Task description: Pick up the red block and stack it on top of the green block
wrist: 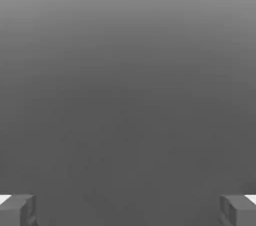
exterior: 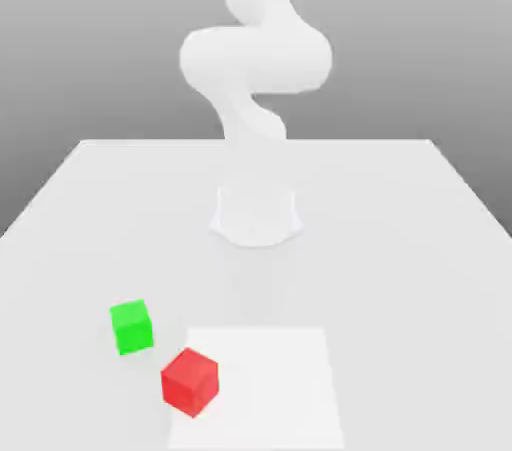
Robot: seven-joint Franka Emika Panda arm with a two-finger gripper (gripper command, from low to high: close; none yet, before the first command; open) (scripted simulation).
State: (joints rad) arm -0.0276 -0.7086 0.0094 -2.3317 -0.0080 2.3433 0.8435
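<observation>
While the exterior view takes in the whole white tabletop [exterior: 400, 239], the hand view looks onto plain grey with two grey fingertips [wrist: 19, 210] at its corners, and neither block appears there. Those fingertips stand far apart, with nothing between them, so the gripper [wrist: 128, 211] is spread wide and holds nothing. From the exterior view, the white robot arm [exterior: 255, 59] rises from its round base [exterior: 256, 214] at the table's middle and bends over the far half. A small green cube [exterior: 131, 327] sits on the near part of the table, toward the exterior view's left. A small red cube [exterior: 190, 381] rests just beside it, nearer still and slightly to the right, turned at an angle; the two seem close but apart. Both cubes lie on the tabletop well below and nearer than the raised arm.
</observation>
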